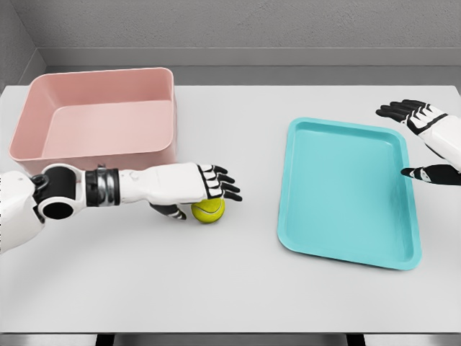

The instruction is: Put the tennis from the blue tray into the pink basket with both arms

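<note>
The yellow-green tennis ball (208, 210) lies on the white table between the pink basket (43, 119) and the blue tray (346, 249), outside both. My left hand (204, 196) hovers right over it, fingers stretched out above the ball and the thumb down at the ball's left side; the fingers are not closed around it. My right hand (425, 133) is at the right edge of the picture, beside the tray's far right corner, open with fingers spread and holding nothing. Nothing lies in the tray or in the basket.
The basket stands at the table's far left, just behind my left forearm (122, 186). The tray lies to the right of the middle. A grey wall rises behind the table's back edge.
</note>
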Tool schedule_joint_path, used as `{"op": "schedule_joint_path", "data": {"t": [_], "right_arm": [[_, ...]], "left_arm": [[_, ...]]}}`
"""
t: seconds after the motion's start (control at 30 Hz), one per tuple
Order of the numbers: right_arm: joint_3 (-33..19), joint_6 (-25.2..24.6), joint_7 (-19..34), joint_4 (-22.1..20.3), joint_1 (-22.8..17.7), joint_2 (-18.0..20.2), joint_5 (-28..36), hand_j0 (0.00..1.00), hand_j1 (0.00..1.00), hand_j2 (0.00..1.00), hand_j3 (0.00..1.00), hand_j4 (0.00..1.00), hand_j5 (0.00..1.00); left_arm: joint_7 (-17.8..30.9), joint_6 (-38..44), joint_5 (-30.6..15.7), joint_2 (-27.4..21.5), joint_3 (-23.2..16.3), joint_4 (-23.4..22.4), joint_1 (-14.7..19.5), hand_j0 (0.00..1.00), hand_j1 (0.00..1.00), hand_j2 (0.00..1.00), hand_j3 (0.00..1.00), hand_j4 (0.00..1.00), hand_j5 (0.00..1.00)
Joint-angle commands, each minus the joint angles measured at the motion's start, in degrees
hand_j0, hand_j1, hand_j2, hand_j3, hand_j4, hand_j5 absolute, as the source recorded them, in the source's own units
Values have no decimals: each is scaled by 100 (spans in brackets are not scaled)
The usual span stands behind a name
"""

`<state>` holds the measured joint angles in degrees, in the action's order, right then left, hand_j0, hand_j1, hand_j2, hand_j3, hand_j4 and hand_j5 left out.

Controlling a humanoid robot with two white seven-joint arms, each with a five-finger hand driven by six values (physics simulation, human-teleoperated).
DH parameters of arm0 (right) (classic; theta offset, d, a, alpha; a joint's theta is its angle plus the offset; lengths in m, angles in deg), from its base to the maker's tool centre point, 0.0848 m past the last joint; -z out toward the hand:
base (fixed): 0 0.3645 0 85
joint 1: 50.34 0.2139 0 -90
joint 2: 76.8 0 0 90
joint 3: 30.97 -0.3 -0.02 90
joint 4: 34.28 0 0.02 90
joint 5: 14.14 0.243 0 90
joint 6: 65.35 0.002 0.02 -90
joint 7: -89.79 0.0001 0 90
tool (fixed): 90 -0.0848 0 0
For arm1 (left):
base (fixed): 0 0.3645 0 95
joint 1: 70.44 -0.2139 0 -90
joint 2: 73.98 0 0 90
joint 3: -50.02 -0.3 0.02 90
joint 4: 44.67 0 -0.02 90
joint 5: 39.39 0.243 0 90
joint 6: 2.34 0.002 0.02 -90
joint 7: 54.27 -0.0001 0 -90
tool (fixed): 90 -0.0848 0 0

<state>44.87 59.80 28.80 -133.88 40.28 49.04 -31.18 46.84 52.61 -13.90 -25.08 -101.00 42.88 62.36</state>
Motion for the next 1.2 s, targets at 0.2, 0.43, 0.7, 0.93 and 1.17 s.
{"op": "schedule_joint_path", "data": {"t": [0.2,0.43,0.7,0.93,1.17], "right_arm": [[0,-15,-9,3,0,2,43,100,100,100,100,100,100],[0,-15,0,3,0,2,43,100,100,100,100,100,100],[-9,-15,-9,3,9,2,43,100,100,100,100,100,100],[-9,-15,-9,3,9,2,43,100,100,100,100,100,100],[-9,-15,-9,3,9,2,43,100,100,100,100,100,100]], "left_arm": [[6,5,-36,112,-76,-81,0,100,100,100,100,100,100],[129,5,-44,120,-102,-195,-18,91,91,91,91,91,91],[252,5,-36,226,-164,-344,0,80,80,80,80,80,80],[340,5,-36,270,-164,-397,-9,64,64,64,64,64,64],[340,5,-44,270,-146,-388,-9,61,61,61,61,61,61]]}}
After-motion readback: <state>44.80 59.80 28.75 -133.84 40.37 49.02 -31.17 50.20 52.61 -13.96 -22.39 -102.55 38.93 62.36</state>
